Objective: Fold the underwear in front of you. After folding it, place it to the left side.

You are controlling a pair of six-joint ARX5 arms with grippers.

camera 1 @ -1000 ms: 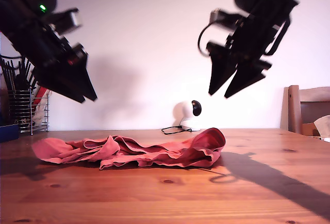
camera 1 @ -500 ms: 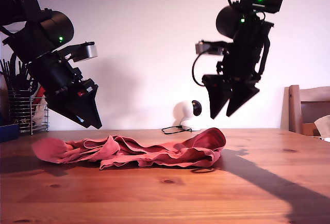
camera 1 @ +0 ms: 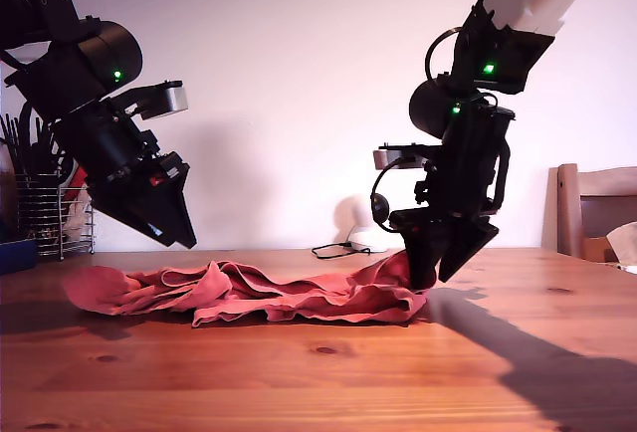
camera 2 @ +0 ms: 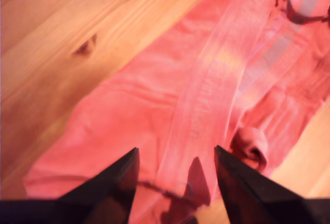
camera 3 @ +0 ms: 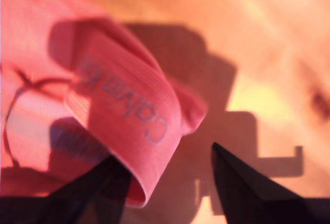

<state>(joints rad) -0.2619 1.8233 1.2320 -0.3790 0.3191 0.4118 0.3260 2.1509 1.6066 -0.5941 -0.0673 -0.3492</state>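
- The underwear lies on the table as a long, rumpled strip, not yet folded.
- One end of the strip reaches toward the utensil rack; the other end, away from the rack, rises in a raised loop of waistband.
- My second gripper is down at that raised end. Jaws stand open, one finger on each side of the waistband loop; nothing is clamped yet.
- In the second wrist view the loop sits beside one finger, with bare table showing between the fingertips.
- My first gripper hangs above the rack-side end of the underwear, clear of the cloth. Jaws are parted and hold nothing.
- The first wrist view shows flat cloth and a length of waistband below the open jaws.
- Progress, as judged: early. No fold is made and the garment has not been set aside.
- Step in hand, as judged: taking hold of the two ends, the second gripper being nearer to a grasp.
- Remaining: close on the cloth, spread or lift it, fold it, then move the folded piece to the side.
- Risk: the loop may slip out from between the fingers if they close off-centre.
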